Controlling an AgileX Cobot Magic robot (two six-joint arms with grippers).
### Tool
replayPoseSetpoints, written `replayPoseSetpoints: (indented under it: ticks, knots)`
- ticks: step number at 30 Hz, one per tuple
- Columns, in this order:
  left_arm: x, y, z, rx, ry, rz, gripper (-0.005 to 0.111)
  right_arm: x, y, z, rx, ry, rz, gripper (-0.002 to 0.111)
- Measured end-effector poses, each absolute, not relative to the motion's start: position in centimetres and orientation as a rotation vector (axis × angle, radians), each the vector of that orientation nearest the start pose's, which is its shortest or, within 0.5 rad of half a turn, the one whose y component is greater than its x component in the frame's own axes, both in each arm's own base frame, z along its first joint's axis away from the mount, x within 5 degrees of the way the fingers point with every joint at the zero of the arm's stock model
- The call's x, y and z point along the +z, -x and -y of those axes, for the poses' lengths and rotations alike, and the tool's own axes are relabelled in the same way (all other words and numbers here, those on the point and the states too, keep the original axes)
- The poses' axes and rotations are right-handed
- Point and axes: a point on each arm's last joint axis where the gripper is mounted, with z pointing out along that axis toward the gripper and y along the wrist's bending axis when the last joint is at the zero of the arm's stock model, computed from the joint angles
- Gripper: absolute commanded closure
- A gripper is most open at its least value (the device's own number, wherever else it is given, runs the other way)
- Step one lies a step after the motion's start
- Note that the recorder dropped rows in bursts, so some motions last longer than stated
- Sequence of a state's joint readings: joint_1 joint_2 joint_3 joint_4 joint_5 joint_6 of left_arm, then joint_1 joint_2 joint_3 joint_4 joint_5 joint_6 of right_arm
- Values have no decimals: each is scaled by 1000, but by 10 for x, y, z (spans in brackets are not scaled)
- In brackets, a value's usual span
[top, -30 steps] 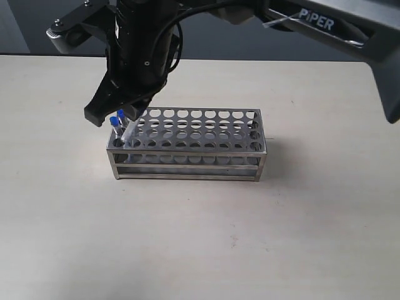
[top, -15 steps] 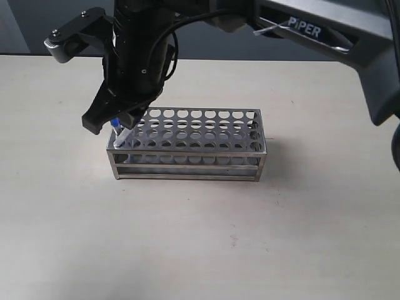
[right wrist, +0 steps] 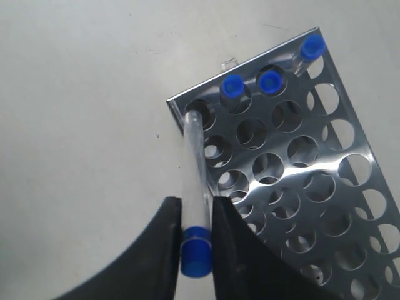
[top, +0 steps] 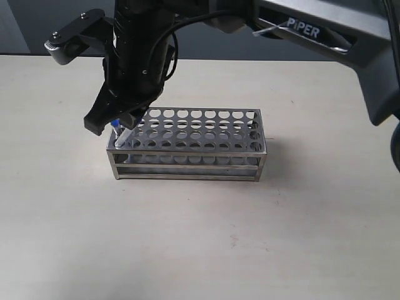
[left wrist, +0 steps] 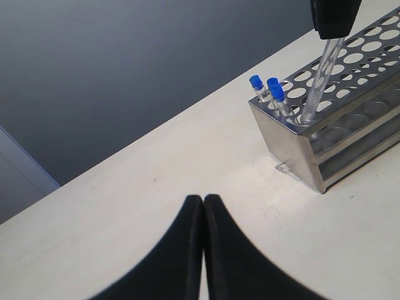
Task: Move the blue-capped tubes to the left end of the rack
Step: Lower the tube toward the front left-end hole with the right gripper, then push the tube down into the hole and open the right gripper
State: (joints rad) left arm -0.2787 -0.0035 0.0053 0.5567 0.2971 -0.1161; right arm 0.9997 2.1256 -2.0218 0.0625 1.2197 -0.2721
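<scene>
Compared with a second ago, the right gripper (top: 116, 122) is sitting lower and further toward the rack's left end, and is now covering most of the blue caps that were showing beside it. Against half a second ago it is barely differing. It is pinching the tilted tube (right wrist: 195, 169) at its blue cap. The tube's clear lower end is held just over the corner hole at the left end of the rack (top: 187, 147), in the row facing the tabletop's near edge. The tube is leaning rather than standing straight.

Three tubes (right wrist: 270, 80) are standing in the remaining holes of that same end column, with their caps showing above the top plate. Every other hole in the plate is lying open.

The rack is standing clear of the far edge of the tabletop (top: 250, 237), with bare surface lying all around it and a wide stretch reaching toward the near edge. The left gripper (left wrist: 203, 203) is hanging off the rack's left end, well apart from it, with its fingers pressed together on nothing.
</scene>
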Motion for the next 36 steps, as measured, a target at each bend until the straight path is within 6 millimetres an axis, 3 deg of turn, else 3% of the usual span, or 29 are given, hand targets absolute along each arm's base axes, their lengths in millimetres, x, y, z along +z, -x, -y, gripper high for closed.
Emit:
replayPoseSetpoints:
  ticks: [36]
  knots:
    - [189,-56,1,239,-489,-1674,106,269,-249,-396,229,1768,-2191,109]
